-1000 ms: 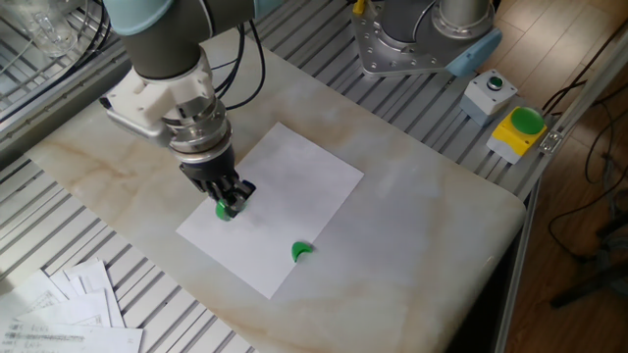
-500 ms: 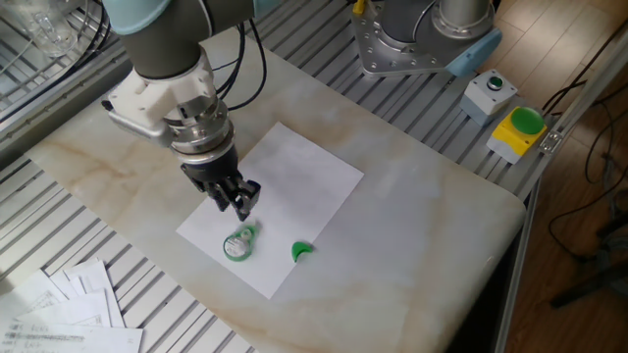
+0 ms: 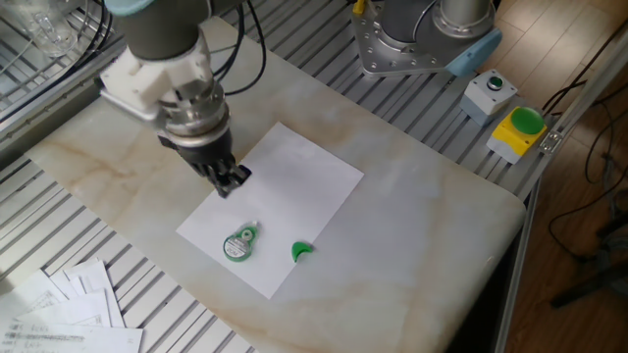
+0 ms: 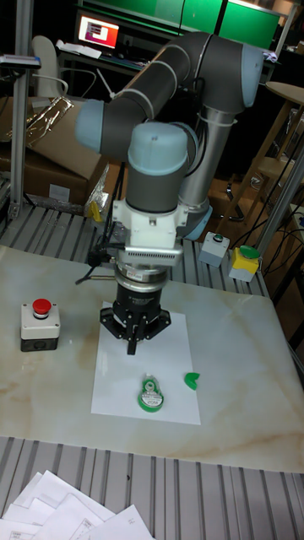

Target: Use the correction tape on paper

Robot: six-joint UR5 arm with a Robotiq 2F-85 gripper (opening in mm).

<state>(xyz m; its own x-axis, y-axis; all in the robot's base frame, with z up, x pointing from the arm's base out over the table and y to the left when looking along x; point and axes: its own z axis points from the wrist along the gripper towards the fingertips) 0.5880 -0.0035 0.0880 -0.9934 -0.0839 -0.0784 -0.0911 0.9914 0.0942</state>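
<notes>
Correction tape (image 3: 239, 242), a small rounded dispenser with a green wheel in a clear casing, lies flat on the paper (image 3: 294, 186) near the sheet's front edge, its pointed tip directed toward the far side of the table. The gripper (image 3: 232, 182) hangs above the paper, behind and slightly to one side of the dispenser, apart from it and holding nothing. In the tall fixed view the gripper (image 4: 133, 345) points straight down over the upper part of the paper (image 4: 118, 380), with the correction tape (image 4: 151, 396) lying free just in front of it. The fingers (image 3: 235, 176) appear close together at their tips, but whether they are fully closed cannot be told from either view. A small solid green crescent piece (image 3: 300, 251) rests on the paper just beside the dispenser, not touching it. The paper lies at an angle on a marble-patterned table (image 3: 412, 235). A grey box with a red button (image 4: 39, 325) stands on the table well apart from the sheet. A pile of printed sheets (image 3: 69, 309) is fanned out on the slatted metal frame at the table's near corner. Beyond the far edge sit a yellow box with a green button (image 3: 520, 129) and a small grey switch box (image 3: 490, 92). A lit monitor (image 4: 98, 33) shows in the dim room behind the arm.
</notes>
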